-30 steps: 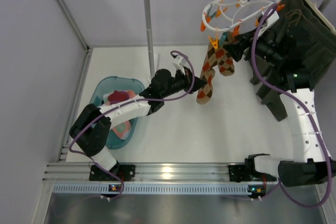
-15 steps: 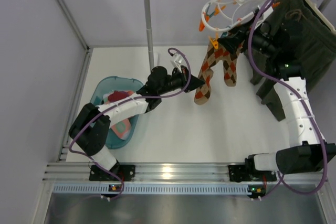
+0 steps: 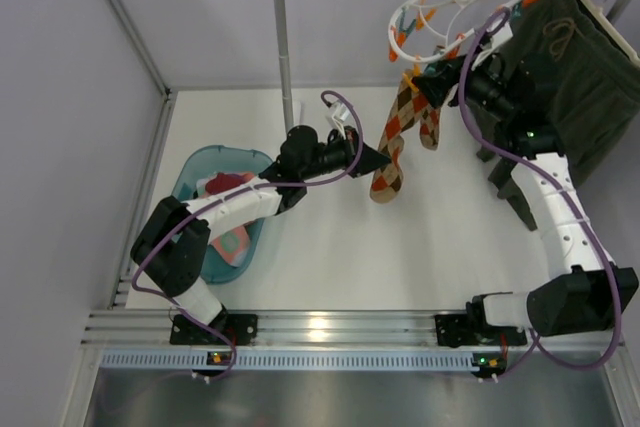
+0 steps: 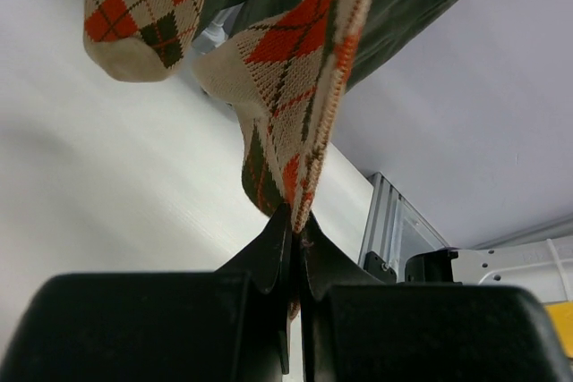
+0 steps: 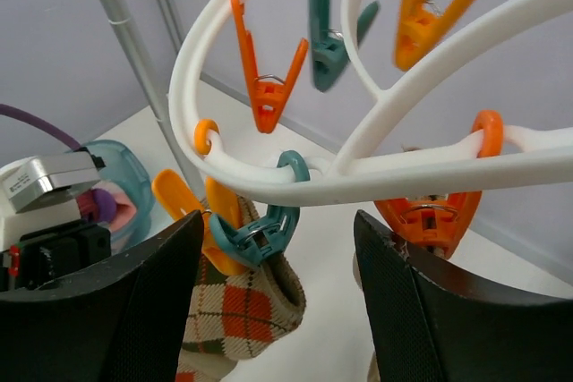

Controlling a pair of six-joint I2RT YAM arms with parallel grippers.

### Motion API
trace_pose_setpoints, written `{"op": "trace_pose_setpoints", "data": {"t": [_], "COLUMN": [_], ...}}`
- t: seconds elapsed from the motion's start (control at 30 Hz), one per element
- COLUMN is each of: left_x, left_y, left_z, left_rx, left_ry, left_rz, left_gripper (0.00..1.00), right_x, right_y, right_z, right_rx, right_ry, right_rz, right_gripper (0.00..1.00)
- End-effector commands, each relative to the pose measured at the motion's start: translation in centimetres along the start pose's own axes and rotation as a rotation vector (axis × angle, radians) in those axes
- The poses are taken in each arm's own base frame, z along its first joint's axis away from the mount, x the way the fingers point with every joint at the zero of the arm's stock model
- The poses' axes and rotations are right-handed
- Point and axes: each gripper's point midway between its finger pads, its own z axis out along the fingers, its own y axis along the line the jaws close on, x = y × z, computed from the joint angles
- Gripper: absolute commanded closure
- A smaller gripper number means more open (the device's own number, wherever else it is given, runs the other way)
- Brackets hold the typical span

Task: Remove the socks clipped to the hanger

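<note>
Two argyle socks hang from one hanger.
Left claw pinched shut on one sock's toe; right claw open around a teal clip under the hanger.

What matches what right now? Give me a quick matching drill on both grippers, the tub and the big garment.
1. left gripper
2. right gripper
3. tub
4. garment

A. open, just under the hanger
B. holds loose socks
C. shut on an argyle sock
D. dark olive

Pairs: 1-C, 2-A, 3-B, 4-D
</note>
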Motion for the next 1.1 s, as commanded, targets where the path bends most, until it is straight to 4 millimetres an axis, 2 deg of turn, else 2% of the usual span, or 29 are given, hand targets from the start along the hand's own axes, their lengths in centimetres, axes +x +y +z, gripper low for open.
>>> {"op": "trace_pose_setpoints", "data": {"t": [0.0,0.03,0.1,0.2,0.27,0.37,0.4,0.43,0.5,0.53,0.6,0.63,0.67,0.7,0.73,0.77,0.83,0.93,0.97,1.0,1.03,1.07], "left_x": [-2.8,-2.8,-2.7,-2.5,-2.4,-2.2,-2.2,-2.2,-2.9,-2.5,-3.3,-3.0,-3.1,-3.2,-4.1,-3.6,-4.7,-5.7,-6.9,-7.7,-7.7,-8.0], "left_y": [-3.3,-3.3,-3.5,-3.4,-3.4,-3.2,-3.1,-2.9,-2.0,-0.8,2.6,4.2,5.8,6.5,8.5,9.3,11.3,11.1,11.5,11.0,10.4,10.3], "left_z": [-0.8,-0.8,-0.9,-0.9,-0.9,-0.9,-1.0,-1.3,-1.9,-2.3,-4.0,-5.0,-6.7,-7.6,-9.1,-11.1,-14.5,-19.7,-22.1,-23.6,-25.9,-27.4], "left_rx": [0.093,0.094,0.105,0.106,0.110,0.108,0.104,0.096,0.062,0.022,-0.134,-0.206,-0.290,-0.341,-0.466,-0.572,-0.779,-0.990,-1.109,-1.160,-1.235,-1.293], "left_ry": [-0.054,-0.053,-0.047,-0.039,-0.033,-0.027,-0.031,-0.034,-0.061,-0.060,-0.094,-0.098,-0.097,-0.104,-0.160,-0.136,-0.195,-0.201,-0.247,-0.270,-0.273,-0.286], "left_rz": [0.043,0.042,0.042,0.038,0.035,0.029,0.029,0.027,0.013,-0.008,-0.040,-0.052,-0.055,-0.049,-0.039,-0.033,0.007,0.073,0.116,0.131,0.139,0.143], "left_gripper": [1.00,1.00,1.00,1.00,1.00,1.00,1.00,1.00,1.00,1.00,1.00,1.00,1.00,1.00,1.00,1.00,1.00,1.00,1.00,1.00,1.00,1.00], "right_x": [-3.8,-3.5,-4.3,-5.3,-5.3,-5.5,-5.5,-5.7,-5.5,-5.7,-5.6,-5.7,-5.7,-5.7,-5.5,-5.2,-5.1,-4.7,-4.0,-3.9,-4.0,-3.5], "right_y": [1.6,1.7,2.3,2.9,2.8,2.8,2.8,2.8,2.4,2.6,2.6,2.7,3.0,3.0,3.1,3.2,3.9,4.8,4.9,5.0,5.4,5.5], "right_z": [0.0,0.4,0.6,0.9,1.4,1.8,1.8,1.6,1.5,1.3,1.1,1.0,1.0,0.9,0.9,1.0,0.8,0.1,-0.1,-0.3,-0.9,-1.1], "right_rx": [-0.087,-0.109,-0.157,-0.203,-0.219,-0.233,-0.232,-0.226,-0.195,-0.189,-0.184,-0.188,-0.194,-0.196,-0.195,-0.197,-0.218,-0.242,-0.236,-0.233,-0.232,-0.229], "right_ry": [-0.119,-0.109,-0.137,-0.186,-0.195,-0.209,-0.213,-0.221,-0.236,-0.244,-0.244,-0.246,-0.245,-0.244,-0.240,-0.235,-0.236,-0.224,-0.202,-0.194,-0.191,-0.176], "right_rz": [-0.058,-0.046,-0.057,-0.051,-0.029,-0.010,-0.006,0.002,0.013,0.014,0.022,0.030,0.035,0.036,0.049,0.058,0.073,0.092,0.114,0.123,0.125,0.139], "right_gripper": [0.35,0.34,0.34,0.41,0.45,0.64,0.83,0.89,1.00,1.00,1.00,1.00,0.99,0.77,0.71,0.70,0.61,0.40,0.32,0.26,0.22,0.18]}}
